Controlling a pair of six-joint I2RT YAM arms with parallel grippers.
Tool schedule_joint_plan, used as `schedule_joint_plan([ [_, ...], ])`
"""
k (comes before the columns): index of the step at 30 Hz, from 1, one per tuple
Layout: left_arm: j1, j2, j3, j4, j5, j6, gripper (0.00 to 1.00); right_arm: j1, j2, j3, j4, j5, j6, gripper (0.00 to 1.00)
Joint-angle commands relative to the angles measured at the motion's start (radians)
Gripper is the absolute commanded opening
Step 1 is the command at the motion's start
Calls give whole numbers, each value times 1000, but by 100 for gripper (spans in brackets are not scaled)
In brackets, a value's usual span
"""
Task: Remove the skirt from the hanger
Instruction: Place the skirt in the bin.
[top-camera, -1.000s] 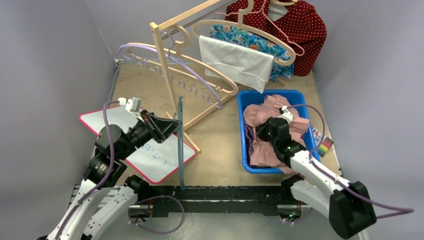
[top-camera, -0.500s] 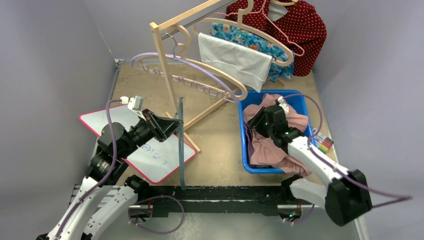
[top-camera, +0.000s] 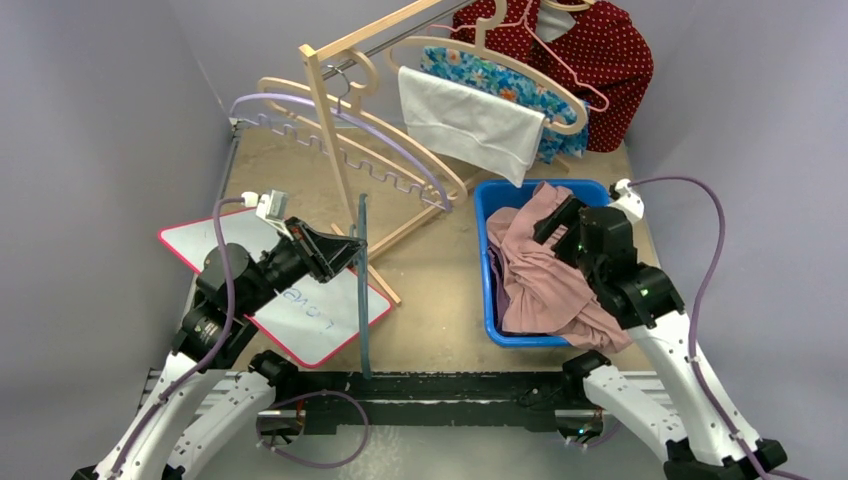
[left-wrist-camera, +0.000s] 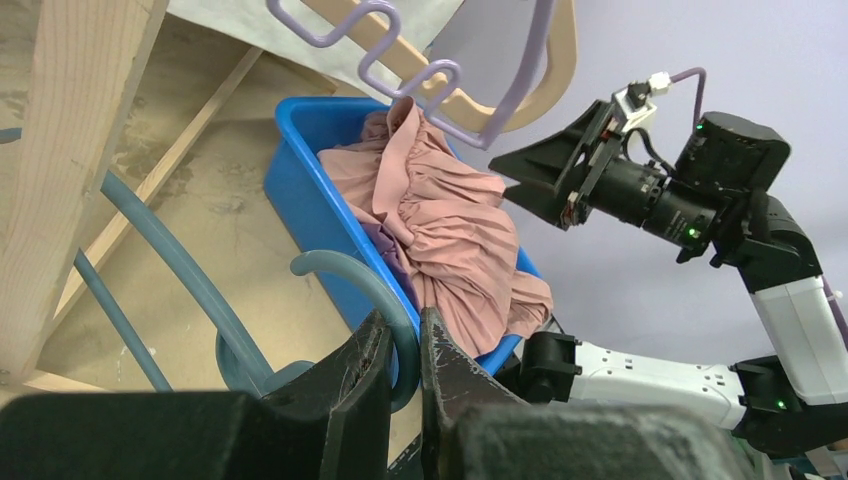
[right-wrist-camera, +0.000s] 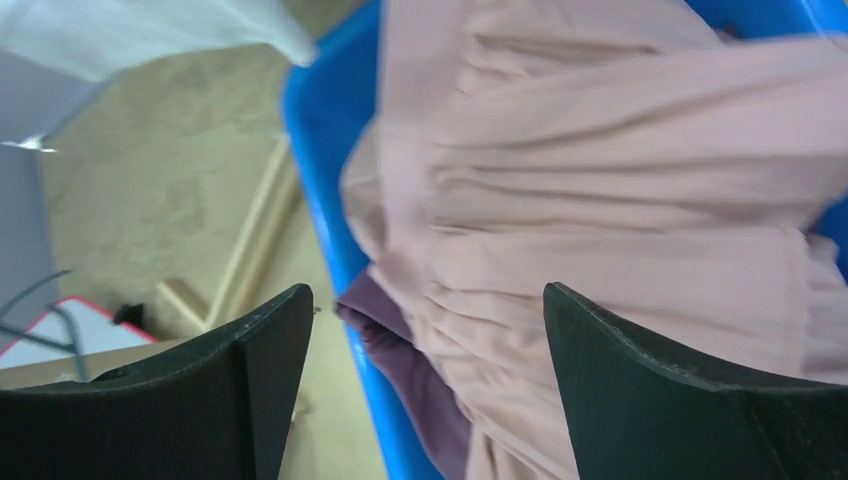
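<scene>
Two dark fingers (right-wrist-camera: 690, 400) stand wide apart above the pink skirt (right-wrist-camera: 620, 200) heaped in the blue bin (right-wrist-camera: 318, 205).

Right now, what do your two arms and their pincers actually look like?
The left arm and right arm have white shells low down and black round joints. The left gripper and right gripper each end in two black wedge-shaped fingers. A lilac cable loops from each wrist's small white connector. Tiny green lights glow on the right arm.

A robotics lab cell: grey partition walls (top-camera: 100, 120) enclose a plywood tabletop (top-camera: 440, 290), a wooden garment rack (top-camera: 323, 120) beyond the left gripper (top-camera: 350, 250).
</scene>
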Motion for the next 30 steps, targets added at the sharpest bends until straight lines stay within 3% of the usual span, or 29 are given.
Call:
schedule_joint_plan([
  [1, 7, -3, 19, 72, -3, -9, 0, -2, 47, -8, -249, 93, 117, 86],
  [4, 7, -18, 21, 57, -12, -11, 0, -3, 41, -119, -229, 32, 201, 81],
  [8, 6, -28, 23, 45, -20, -10, 0, -3, 41, -278, -19, -50, 264, 78],
  [12, 7, -30, 43, 35, -19, -15, 0, -15, 183, -413, 206, -64, 322, 77],
  [17, 6, -52, 108, -63, -51, 19, 0, -19, 284, -454, 307, -59, 351, 77],
  [22, 7, -76, 121, -107, -97, 28, 0, -18, 170, -430, 236, -61, 311, 78],
  [30, 7, -99, 108, -80, -186, 4, 0, -19, -96, -245, 19, -34, 189, 85],
])
